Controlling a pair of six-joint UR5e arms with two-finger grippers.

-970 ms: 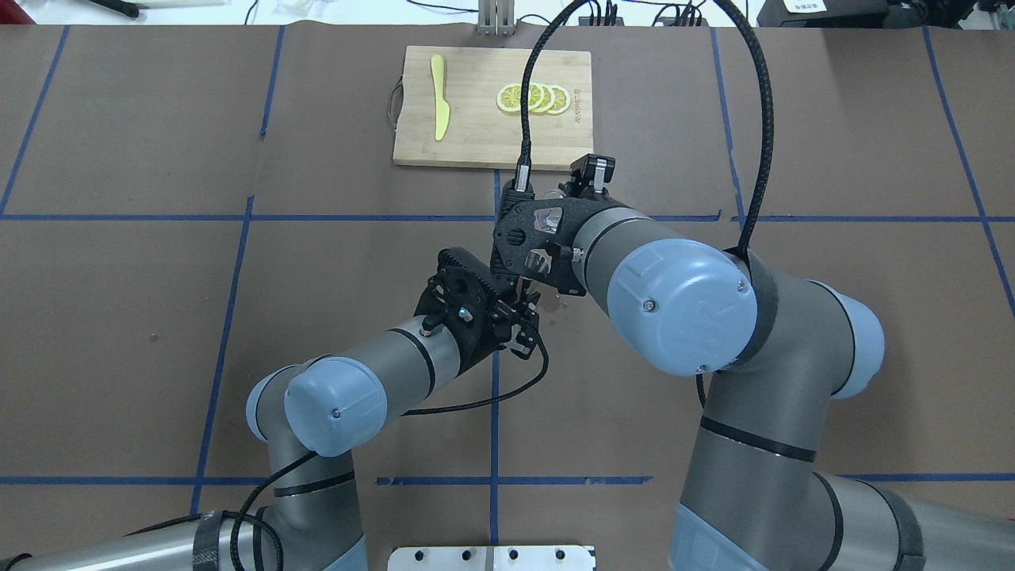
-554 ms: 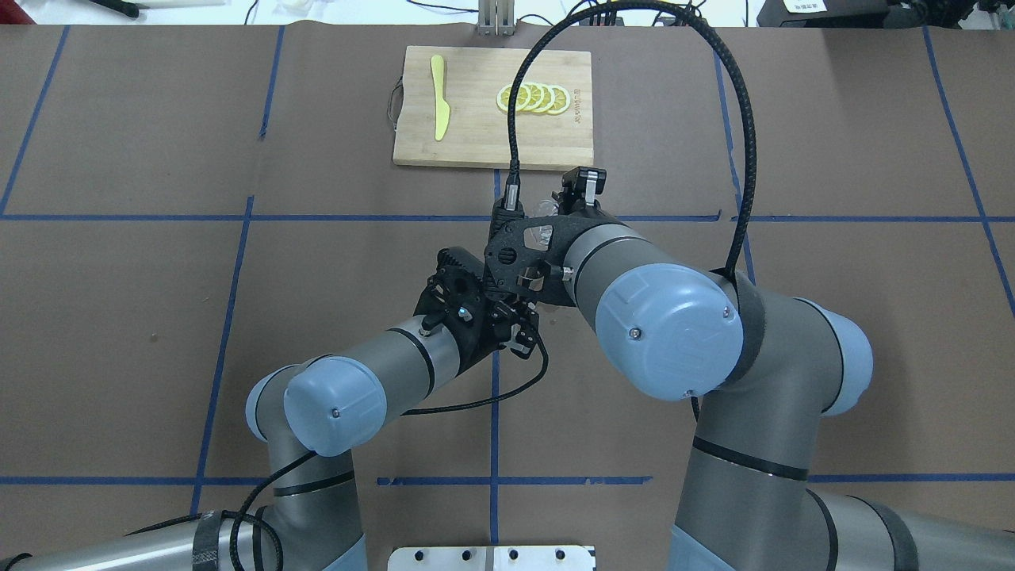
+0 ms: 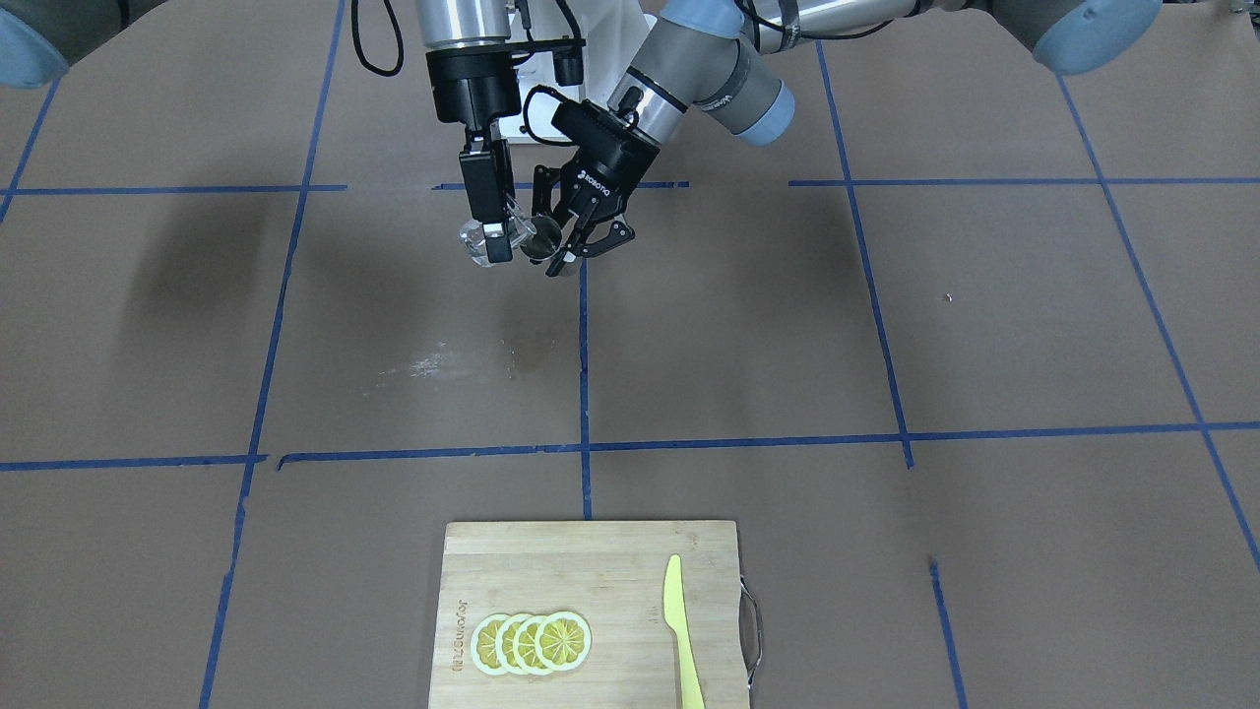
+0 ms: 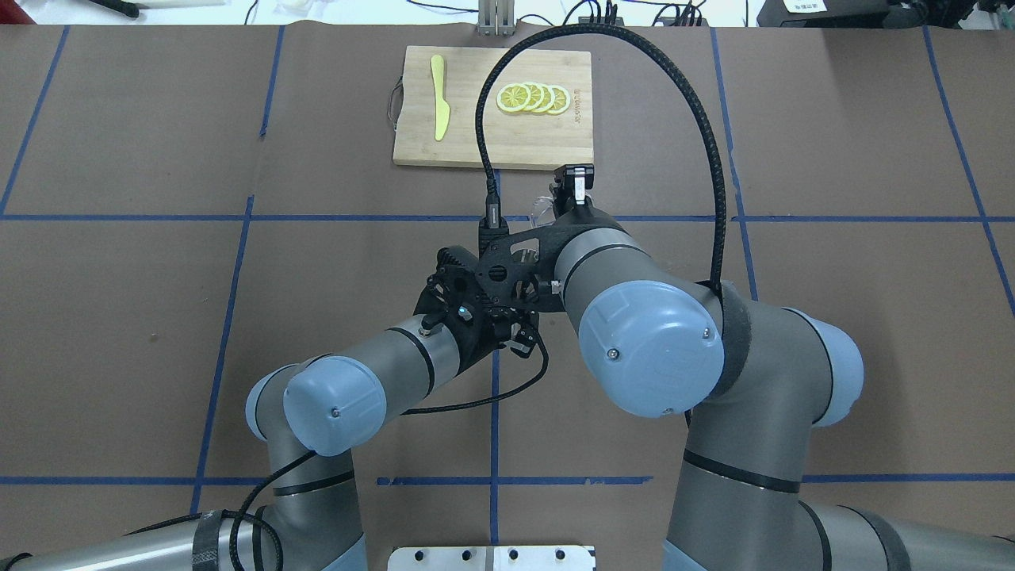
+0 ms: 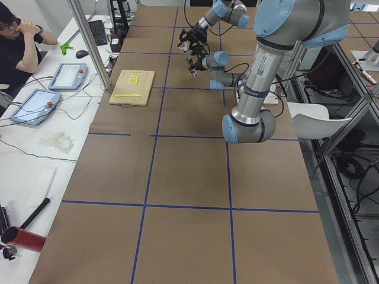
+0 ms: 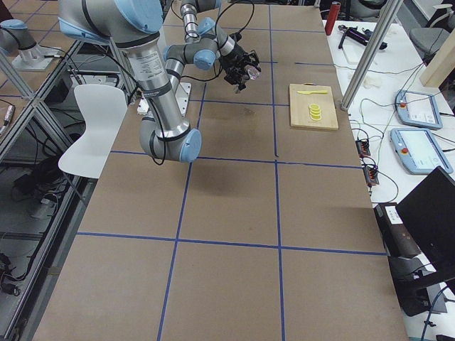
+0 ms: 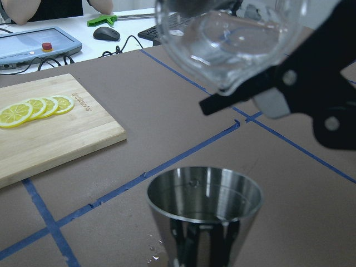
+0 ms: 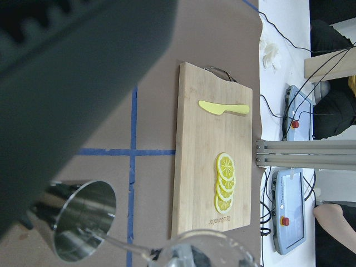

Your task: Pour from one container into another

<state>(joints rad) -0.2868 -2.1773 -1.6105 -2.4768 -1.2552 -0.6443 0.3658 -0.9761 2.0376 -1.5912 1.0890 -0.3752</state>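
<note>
Clear glass filled the top of the left wrist view, where the glass cup hung steeply tilted with its pouring lip straight above the open mouth of the jigger, close to it but apart. The right gripper came down at a slant and was clenched on the cup, one dark finger across its side. The left gripper reached in at a slant from the robot's left and grasped the steel jigger by its lower cone, keeping it upright. Both vessels were held in the air near the middle of the table, on the robot's side of it, above the centre line of the blue tape lines. Whether liquid was running from the lip could not be told. A few droplets lay on the brown paper near the jigger's foot. At the far edge from the robot lay a wooden cutting board, well apart from both grippers. In the overhead view, a row of overlapping lemon slices lay on its right half and a yellow knife on its left.
</note>
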